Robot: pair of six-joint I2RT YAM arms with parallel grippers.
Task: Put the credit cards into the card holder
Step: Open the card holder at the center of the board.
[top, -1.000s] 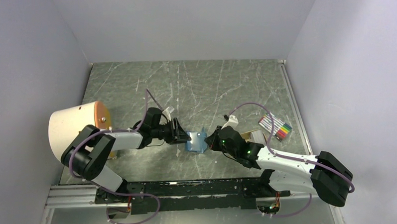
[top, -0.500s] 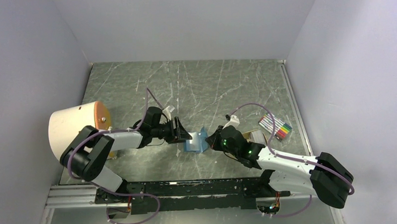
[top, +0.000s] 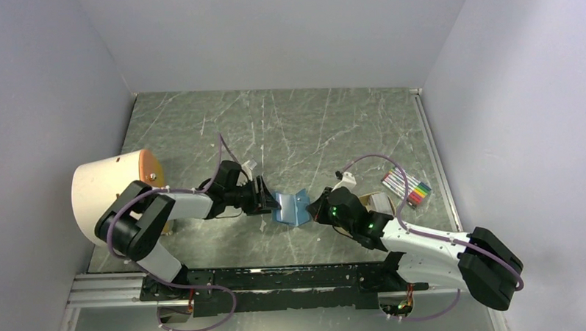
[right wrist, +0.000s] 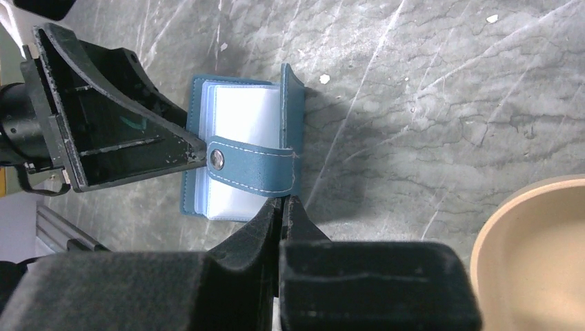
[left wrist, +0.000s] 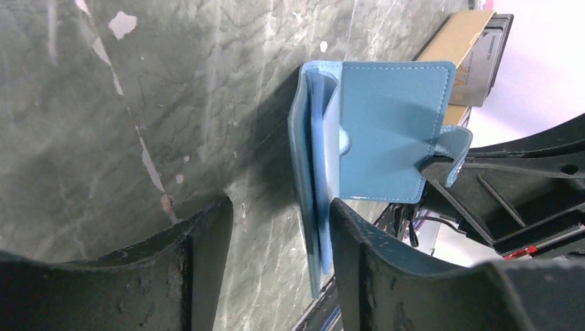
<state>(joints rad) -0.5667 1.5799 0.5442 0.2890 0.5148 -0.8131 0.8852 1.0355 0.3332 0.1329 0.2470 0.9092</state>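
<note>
Card holder point(top: 291, 207) ajar, pale sleeves point(right wrist: 241, 121) inside (left pincer point(left wrist: 279, 214) released, right pincer point(right wrist: 281, 203) clenched)

The card holder point(top: 291, 207) stands mid-table point(top: 333, 127) between the 2 grippers, with the left gripper point(top: 274, 202) at its left and the right gripper point(top: 317, 207) at its right. The credit cards point(top: 377, 201) lie right of it, the markers point(top: 408, 187) farther right, and a cream drum at the left edge.

Grey-green marble tabletop point(top: 310, 121), pale walls point(top: 271, 34)
</note>
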